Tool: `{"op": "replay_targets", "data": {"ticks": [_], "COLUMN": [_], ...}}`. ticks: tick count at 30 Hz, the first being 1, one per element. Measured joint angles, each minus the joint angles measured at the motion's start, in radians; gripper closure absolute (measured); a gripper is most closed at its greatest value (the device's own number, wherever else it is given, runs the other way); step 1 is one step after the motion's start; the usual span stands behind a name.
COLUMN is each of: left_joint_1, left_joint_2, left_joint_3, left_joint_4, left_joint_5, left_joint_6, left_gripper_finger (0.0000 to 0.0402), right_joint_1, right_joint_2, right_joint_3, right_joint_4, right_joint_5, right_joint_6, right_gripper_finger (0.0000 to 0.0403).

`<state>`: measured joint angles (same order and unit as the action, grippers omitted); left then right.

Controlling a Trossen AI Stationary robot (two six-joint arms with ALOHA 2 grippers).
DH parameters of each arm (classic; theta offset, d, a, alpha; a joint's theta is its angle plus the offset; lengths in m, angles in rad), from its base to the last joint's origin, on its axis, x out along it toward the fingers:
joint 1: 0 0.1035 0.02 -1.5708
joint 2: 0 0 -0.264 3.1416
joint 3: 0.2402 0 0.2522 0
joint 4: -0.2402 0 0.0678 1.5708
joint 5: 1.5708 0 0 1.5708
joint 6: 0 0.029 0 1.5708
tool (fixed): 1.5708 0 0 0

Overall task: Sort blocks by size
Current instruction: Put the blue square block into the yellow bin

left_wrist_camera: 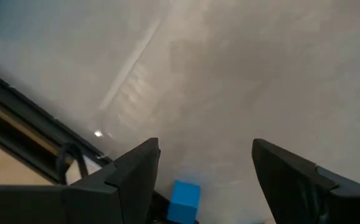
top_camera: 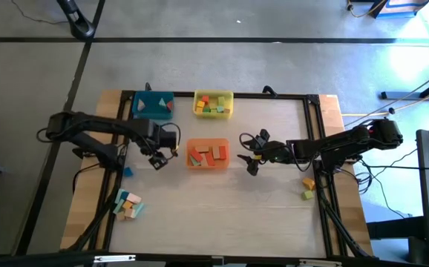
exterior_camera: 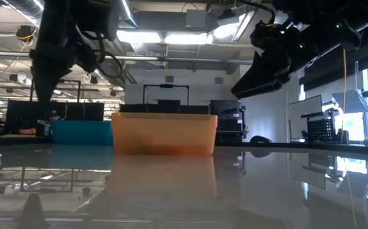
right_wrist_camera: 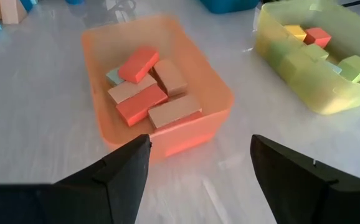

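Left gripper (top_camera: 157, 159) open and empty above the bench (top_camera: 222, 215), left of the orange tray (top_camera: 208, 153), right gripper (top_camera: 250, 153) open and empty to its right, blocks (right_wrist_camera: 149, 93) in the orange, yellow (top_camera: 213, 104) and blue (top_camera: 152, 104) trays, others loose at both bench edges.

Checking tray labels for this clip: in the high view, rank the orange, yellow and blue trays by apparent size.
1. Orange tray looks slightly largest.
2. Blue tray and yellow tray look alike, too close to rank.
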<state>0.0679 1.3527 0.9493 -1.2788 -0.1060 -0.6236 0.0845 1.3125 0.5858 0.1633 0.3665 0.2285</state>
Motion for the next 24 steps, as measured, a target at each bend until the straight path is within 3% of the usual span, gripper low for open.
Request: {"op": "replay_targets", "data": {"ticks": [9,17,24], "left_joint_1": [-0.111,-0.113,-0.111], "left_joint_2": [0.103,0.226,0.304], "left_joint_3": [-0.01,-0.115,-0.174], "left_joint_4": [-0.015,-0.081,-0.031], "left_joint_5": [0.074,0.201,0.215], "left_joint_6": [-0.035,0.008,0.055], "left_gripper_finger": [0.0157,0.0157,0.0158], "right_joint_1": [0.0,0.0,0.0], "right_joint_2": [0.0,0.0,0.0], "right_joint_3": [0.0,0.0,0.0], "right_joint_4": [0.001,0.003,0.01], "right_joint_5": [-0.012,-0.012,-0.012], "right_joint_6": [0.002,0.002,0.002], "right_gripper_finger": [0.0127,0.0127,0.0127]}}
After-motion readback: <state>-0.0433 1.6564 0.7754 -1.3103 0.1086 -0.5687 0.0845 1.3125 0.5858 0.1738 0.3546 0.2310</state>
